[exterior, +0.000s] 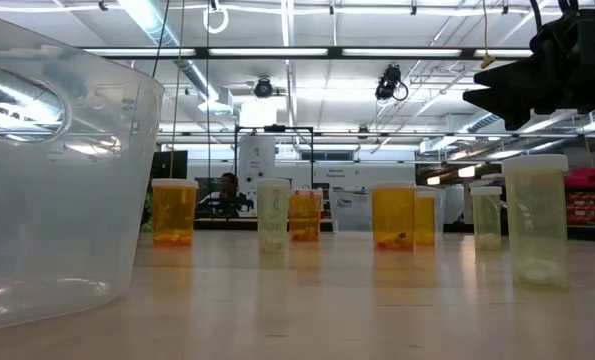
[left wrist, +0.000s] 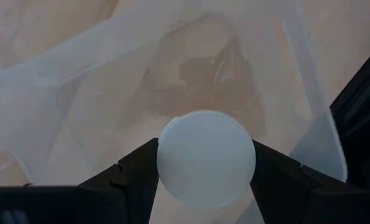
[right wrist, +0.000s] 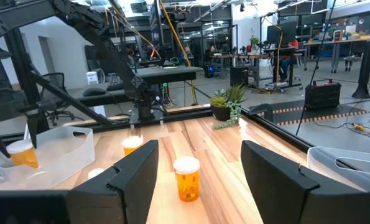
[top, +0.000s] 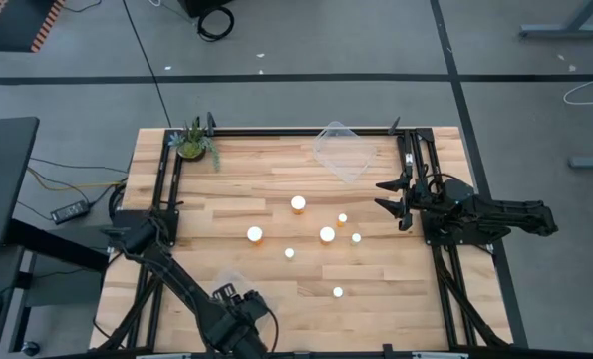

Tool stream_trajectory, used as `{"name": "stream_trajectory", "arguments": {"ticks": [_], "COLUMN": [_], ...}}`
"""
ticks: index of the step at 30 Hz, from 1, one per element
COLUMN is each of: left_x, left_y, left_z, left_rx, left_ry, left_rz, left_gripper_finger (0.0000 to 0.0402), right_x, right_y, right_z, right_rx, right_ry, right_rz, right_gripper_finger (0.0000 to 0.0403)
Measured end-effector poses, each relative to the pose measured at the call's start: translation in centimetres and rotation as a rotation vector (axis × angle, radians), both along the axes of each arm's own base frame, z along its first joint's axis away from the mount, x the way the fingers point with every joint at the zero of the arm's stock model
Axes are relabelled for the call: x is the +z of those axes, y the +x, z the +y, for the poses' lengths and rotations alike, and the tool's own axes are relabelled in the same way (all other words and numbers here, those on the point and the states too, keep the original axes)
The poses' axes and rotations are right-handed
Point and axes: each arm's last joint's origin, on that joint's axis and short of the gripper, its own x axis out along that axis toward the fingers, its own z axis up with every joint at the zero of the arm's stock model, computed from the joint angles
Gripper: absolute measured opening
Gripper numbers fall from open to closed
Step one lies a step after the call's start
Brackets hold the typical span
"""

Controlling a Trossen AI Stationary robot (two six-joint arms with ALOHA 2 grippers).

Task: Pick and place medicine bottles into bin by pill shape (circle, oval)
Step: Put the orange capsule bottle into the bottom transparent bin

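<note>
Left gripper (left wrist: 204,171) is down at the near edge of the table, hanging over the near bin (top: 228,283), and it is clamped on a bottle (left wrist: 206,158): white cap filling the gap, a dark finger pressed against each side. In the right wrist view that bottle (right wrist: 21,154) shows orange, up above the clear tub.

The bin's tall clear wall (exterior: 57,170) crowds the whole near-left corner in the low view.

Past it, open wood, then the rest of the bottles, all upright. One stands alone (top: 338,292) nearest the front edge, free space all round. Further in, a loose cluster mid-table: a wide one (top: 255,234) on the left, a small one (top: 289,253), another wide one (top: 327,234), two small ones (top: 356,238) and (top: 343,217) towards the right, and a wide one (top: 298,203) farthest back. None touch; there are gaps between them all.

Right gripper (top: 393,196) waits at the right edge, above the table, fingers spread wide, nothing between them, facing the cluster.

Far side: second clear bin (top: 344,152) near the back rail, and a plant (top: 193,143) in the far-left corner. Black frame rails run along the left, right and far edges.
</note>
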Motion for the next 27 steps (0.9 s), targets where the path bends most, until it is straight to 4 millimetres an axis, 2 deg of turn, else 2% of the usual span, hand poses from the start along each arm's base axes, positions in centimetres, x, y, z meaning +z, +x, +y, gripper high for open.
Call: {"name": "stream_trajectory", "arguments": {"ticks": [10,19,27], "left_x": [0.0,-1.7,-1.8], "left_y": [-0.1,-0.4,-0.5], "left_z": [-0.6,-1.7,-1.7], "left_rx": [0.071,0.085,0.084], "left_ry": [-0.009,-0.074,-0.074], "left_rz": [-0.065,-0.112,-0.113], "left_gripper_finger": [0.0229,0.0229,0.0229], "right_x": [0.0,0.0,0.0], "right_y": [0.0,0.0,0.0], "right_z": [0.0,0.0,0.0], "right_rx": [0.0,0.0,0.0], "right_ry": [0.0,0.0,0.0], "right_rz": [0.0,0.0,0.002], "right_gripper_finger": [0.0237,0.0237,0.0237]}}
